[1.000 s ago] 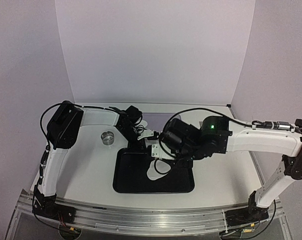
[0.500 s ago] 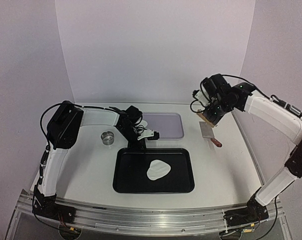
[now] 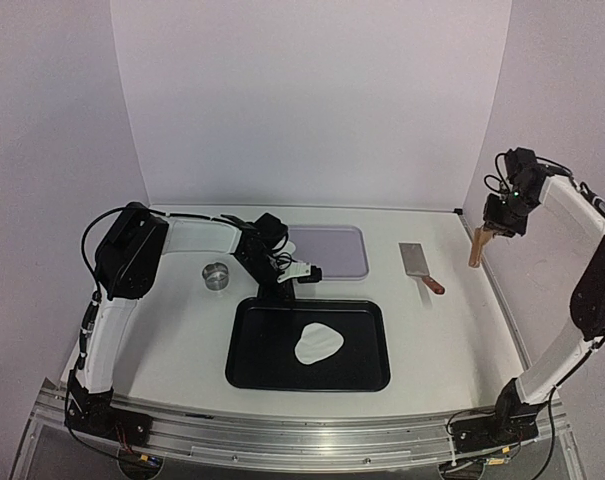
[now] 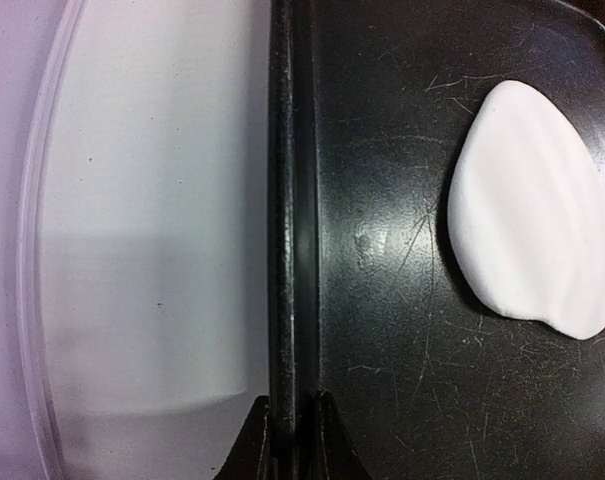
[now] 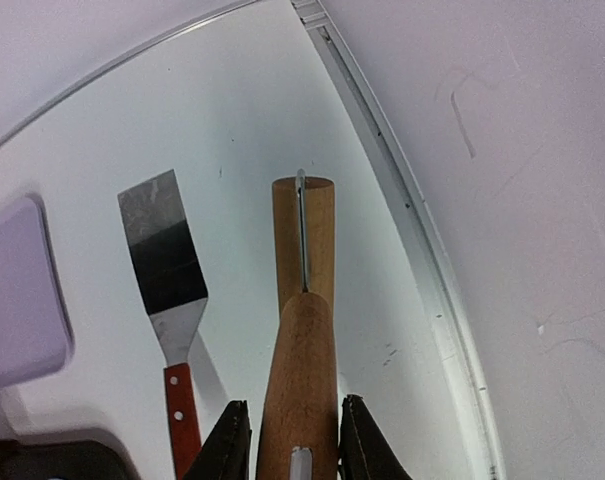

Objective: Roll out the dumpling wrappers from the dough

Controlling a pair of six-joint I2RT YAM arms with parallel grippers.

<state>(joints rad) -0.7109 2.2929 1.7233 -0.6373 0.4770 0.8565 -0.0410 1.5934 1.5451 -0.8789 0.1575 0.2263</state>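
The dough (image 3: pixel 318 343) is a flattened white sheet of irregular outline on the black tray (image 3: pixel 262 360); it also shows in the left wrist view (image 4: pixel 532 210). A round white wrapper is partly in view at the left end of the lavender board. My left gripper (image 3: pixel 282 292) is shut on the tray's far-left rim (image 4: pixel 292 200), which is pinched between the fingertips (image 4: pixel 327 440). My right gripper (image 3: pixel 497 222) is raised at the table's far right edge, shut on the handle of a wooden rolling pin (image 5: pixel 300 340) that hangs down from it (image 3: pixel 476 247).
A small metal ring (image 3: pixel 216 275) stands left of the tray. A lavender board (image 3: pixel 327 250) lies behind the tray. A metal spatula with a red handle (image 3: pixel 419 263) lies right of the board, also in the right wrist view (image 5: pixel 167 270). The table's right rail (image 5: pixel 422 250) is close.
My right arm has swung from over the tray up and out to the far right edge with the rolling pin, uncovering the dough. The left gripper has stayed on the tray rim.
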